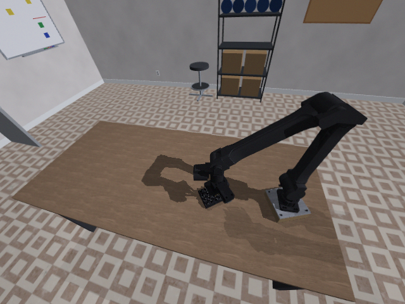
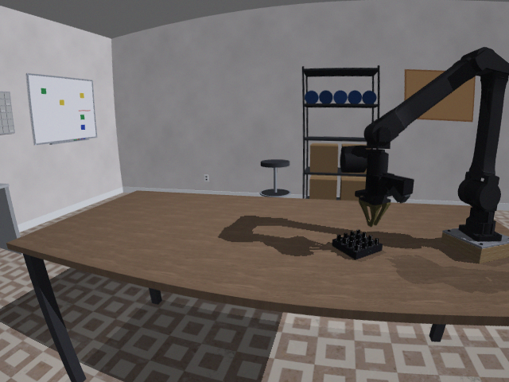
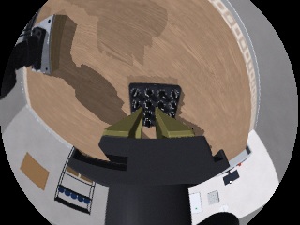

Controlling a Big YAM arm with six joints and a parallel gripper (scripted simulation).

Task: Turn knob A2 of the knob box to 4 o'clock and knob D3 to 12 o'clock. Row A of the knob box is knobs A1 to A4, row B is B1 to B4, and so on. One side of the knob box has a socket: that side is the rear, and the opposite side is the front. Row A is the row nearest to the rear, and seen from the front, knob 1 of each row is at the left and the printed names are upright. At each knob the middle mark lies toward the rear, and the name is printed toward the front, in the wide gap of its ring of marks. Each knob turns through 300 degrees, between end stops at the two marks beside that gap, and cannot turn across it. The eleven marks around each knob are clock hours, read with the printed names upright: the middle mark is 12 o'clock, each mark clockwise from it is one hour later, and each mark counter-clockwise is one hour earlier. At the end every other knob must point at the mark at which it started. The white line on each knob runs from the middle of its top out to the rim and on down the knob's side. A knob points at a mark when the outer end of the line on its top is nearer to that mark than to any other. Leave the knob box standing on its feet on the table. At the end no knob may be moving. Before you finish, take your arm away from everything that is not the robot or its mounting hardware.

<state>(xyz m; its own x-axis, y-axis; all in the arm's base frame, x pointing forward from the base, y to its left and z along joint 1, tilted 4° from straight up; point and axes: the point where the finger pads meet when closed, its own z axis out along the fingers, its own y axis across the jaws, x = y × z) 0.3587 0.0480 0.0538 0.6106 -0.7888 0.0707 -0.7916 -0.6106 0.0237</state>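
The black knob box stands flat on the table, with its black knobs upright in a grid. My gripper points down above the box, with clear air between fingertips and knobs in the exterior view. Its olive fingers are a small gap apart with nothing between them. In the wrist view the fingers cover part of the box's lower rows, and two knobs show in the gap. The white lines and printed names are too small to read for certain. In the top view the fingers are hidden behind the gripper's body.
The wooden table carries the box and the arm's base plate, which is to the right of the box in the top and exterior views. A stool and a shelf rack stand beyond the table.
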